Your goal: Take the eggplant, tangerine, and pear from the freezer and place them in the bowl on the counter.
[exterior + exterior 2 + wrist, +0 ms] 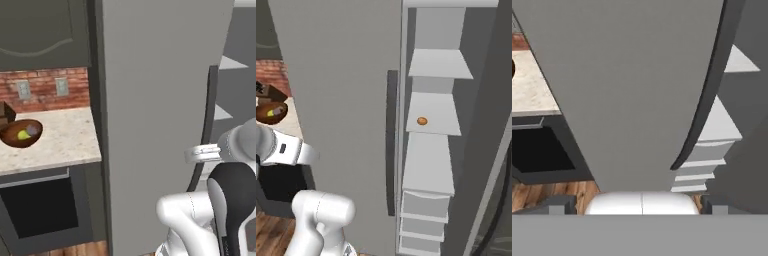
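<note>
Tangerine alone on a freezer shelf, right of the handle. Gripper spread wide, holding nothing. Pear inside bowl on counter, far left

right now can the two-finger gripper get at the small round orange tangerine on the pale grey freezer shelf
Probably not straight away. The small round orange tangerine lies in the open on a pale grey shelf, but the open two-finger gripper faces the tall light-grey freezer door, which stands between them; the arm would have to swing around its edge.
</note>
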